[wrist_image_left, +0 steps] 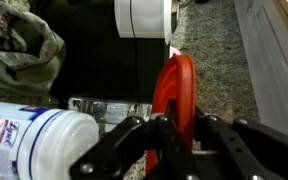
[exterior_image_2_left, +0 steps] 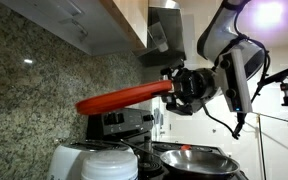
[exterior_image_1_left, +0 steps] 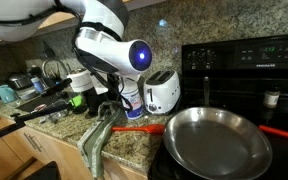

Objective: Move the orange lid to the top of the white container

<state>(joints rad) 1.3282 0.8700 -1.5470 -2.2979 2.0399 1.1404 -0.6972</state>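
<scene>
The gripper (wrist_image_left: 174, 137) is pinching the lid (wrist_image_left: 174, 88) edge-on between its fingers. In the wrist view, the lid is hanging near the container (wrist_image_left: 39, 135), not touching it.

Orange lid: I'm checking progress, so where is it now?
The orange lid is clamped in the gripper, held in the air; in the wrist view the white container sits just left of it.

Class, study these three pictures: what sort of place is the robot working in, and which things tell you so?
Most likely a home kitchen: a black stove with a steel frying pan on it, a white toaster, and a speckled granite countertop.
</scene>
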